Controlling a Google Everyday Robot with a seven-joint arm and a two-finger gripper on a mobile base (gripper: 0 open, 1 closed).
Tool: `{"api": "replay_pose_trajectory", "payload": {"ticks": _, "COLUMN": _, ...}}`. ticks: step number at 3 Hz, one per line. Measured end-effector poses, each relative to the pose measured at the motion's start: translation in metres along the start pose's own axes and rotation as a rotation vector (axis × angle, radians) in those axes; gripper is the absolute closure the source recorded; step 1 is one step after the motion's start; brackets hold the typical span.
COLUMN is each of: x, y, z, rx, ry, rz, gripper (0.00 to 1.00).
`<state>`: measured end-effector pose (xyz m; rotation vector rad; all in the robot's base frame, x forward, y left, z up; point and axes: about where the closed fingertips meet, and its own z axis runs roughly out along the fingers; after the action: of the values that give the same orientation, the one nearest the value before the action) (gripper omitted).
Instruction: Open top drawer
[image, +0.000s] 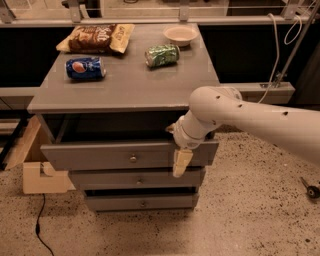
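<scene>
The top drawer (100, 156) is the uppermost grey front of the three, with a small brass knob (133, 159) at its centre. It stands pulled out a little, leaving a dark gap under the cabinet top. My gripper (180, 156) is at the right end of this drawer's front panel, at its top edge and hanging down over its face. My white arm (250, 120) reaches in from the right.
On the cabinet top (125, 90) lie a blue soda can (85, 68), a green can (162, 54), a chip bag (95, 37) and a bowl (180, 34). Two shallower drawers (137, 180) sit below. A cardboard box (35, 165) and a cable (39, 225) are on the floor at left.
</scene>
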<state>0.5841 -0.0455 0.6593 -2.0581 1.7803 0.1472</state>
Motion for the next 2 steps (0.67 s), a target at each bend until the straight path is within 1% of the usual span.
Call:
{"api": "replay_pose_trajectory", "payload": {"ticks": 1, "x": -0.004, "y": 0.002, "z": 0.011, "rx": -0.053, "ry": 0.023, "rz": -0.026, "gripper": 0.0}}
{"api": "replay_pose_trajectory", "payload": {"ticks": 2, "x": -0.005, "y": 0.007, "z": 0.022, "rx": -0.112, "ry": 0.061, "rz": -0.037, "gripper": 0.0}}
